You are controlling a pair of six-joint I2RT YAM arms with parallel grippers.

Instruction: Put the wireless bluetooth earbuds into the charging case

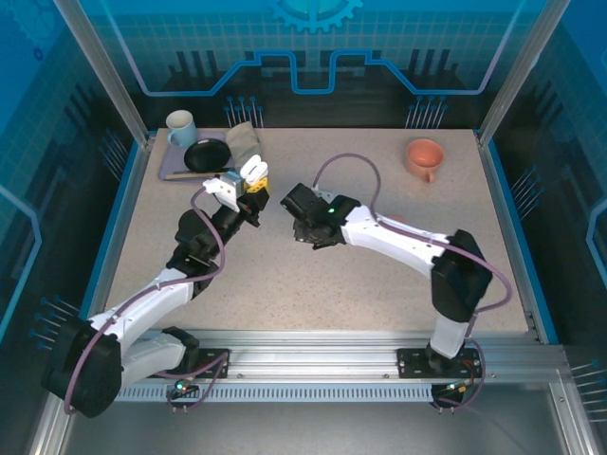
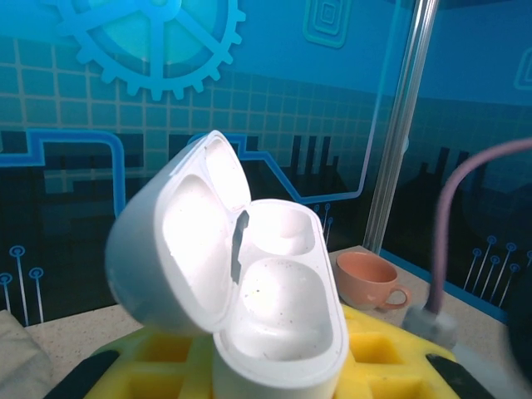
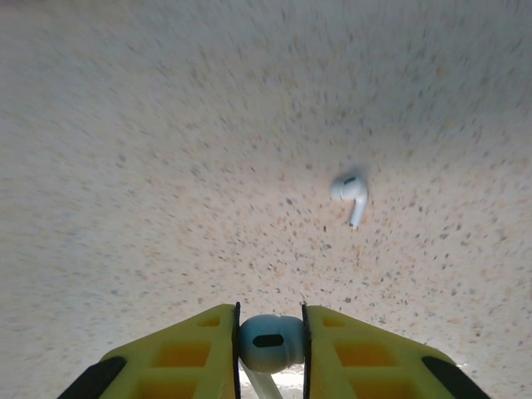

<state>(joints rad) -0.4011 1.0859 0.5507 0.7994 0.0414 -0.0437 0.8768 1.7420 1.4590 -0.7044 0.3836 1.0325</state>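
Clamped open glossy white plastic charging case in left gripper, wells empty. Pinched small white stemmed earbud in right gripper; spotted second white earbud lying on speckled tabletop. Inserted none yet.

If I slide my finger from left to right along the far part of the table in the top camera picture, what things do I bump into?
pale blue ceramic mug → round black dish → open white plastic charging case → coral-pink ceramic cup
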